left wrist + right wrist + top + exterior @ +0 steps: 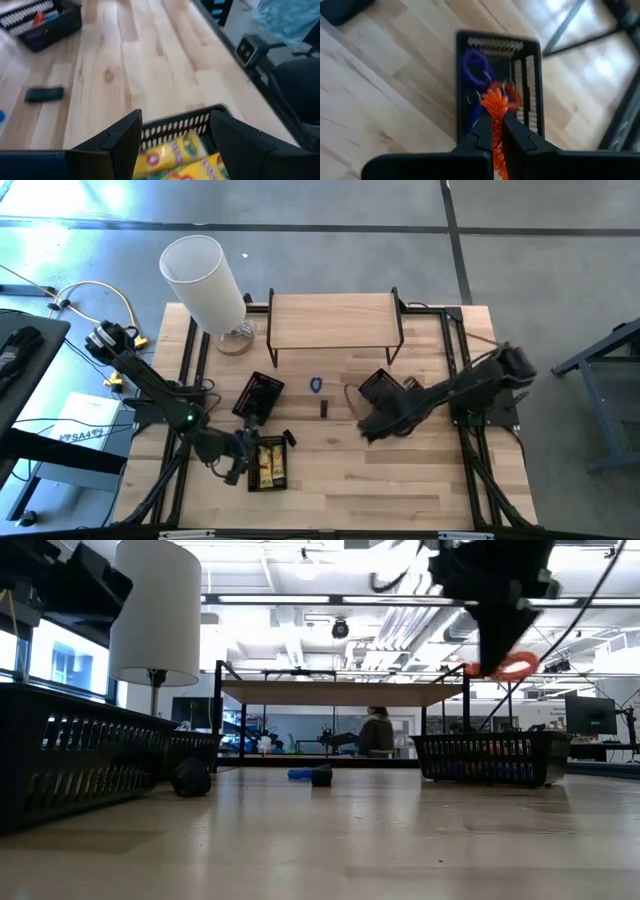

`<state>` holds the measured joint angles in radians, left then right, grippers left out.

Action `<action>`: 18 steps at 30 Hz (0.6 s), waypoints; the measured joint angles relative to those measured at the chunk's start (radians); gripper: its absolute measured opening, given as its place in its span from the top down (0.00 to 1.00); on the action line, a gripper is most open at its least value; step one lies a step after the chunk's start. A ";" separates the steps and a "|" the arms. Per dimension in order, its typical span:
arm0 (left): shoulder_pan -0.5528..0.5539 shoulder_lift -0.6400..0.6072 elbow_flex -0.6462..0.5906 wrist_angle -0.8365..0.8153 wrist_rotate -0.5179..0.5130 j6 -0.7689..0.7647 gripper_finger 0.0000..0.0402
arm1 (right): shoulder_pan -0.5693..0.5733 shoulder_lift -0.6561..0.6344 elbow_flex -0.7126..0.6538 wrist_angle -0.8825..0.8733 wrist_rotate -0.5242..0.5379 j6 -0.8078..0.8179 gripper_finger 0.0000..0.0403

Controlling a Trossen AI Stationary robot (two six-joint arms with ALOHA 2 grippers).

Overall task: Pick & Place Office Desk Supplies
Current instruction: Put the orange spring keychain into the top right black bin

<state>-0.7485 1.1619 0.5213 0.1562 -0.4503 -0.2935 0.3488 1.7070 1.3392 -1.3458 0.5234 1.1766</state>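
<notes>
An orange-red coiled band (496, 107) is pinched between the pressed-together fingers of the right claw (498, 131), hanging above a black mesh basket (532, 90) on the right half of the surface. In that basket lies a purple loop band (475, 67), and more of the red coil shows beside it. In the low view the same orange-red band (512, 666) dangles from the dark claw above the basket (490, 758).

Out on the bare wood between the baskets lie a small blue loop band (316, 385) and, just beside it, a dark clip-like piece (325, 409); the low view shows them as a blue item (298, 774) and a dark lump (321, 776) close together.

On the left half, the left claw (175, 145) hovers with its fingers spread over another black basket (268, 463) that holds yellow packets (172, 155); nothing sits between its fingers. A third black basket (260, 395) stands just behind it, toward the shelf.

At the far edge of the wooden surface (400, 480) stands a low wooden shelf on black legs (333, 318), and to its left a big white cylinder on a glass foot (205, 280). Through the low view, a seated person (376, 732) shows in the room beyond
</notes>
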 joint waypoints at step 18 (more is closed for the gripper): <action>0.014 0.009 0.000 0.078 0.008 0.060 0.43 | -0.298 -0.101 -0.339 0.539 -0.188 -0.097 0.84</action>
<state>-0.7341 1.1709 0.5213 0.2346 -0.4423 -0.2334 0.0507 1.6060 0.9998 -0.8068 0.3356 1.0801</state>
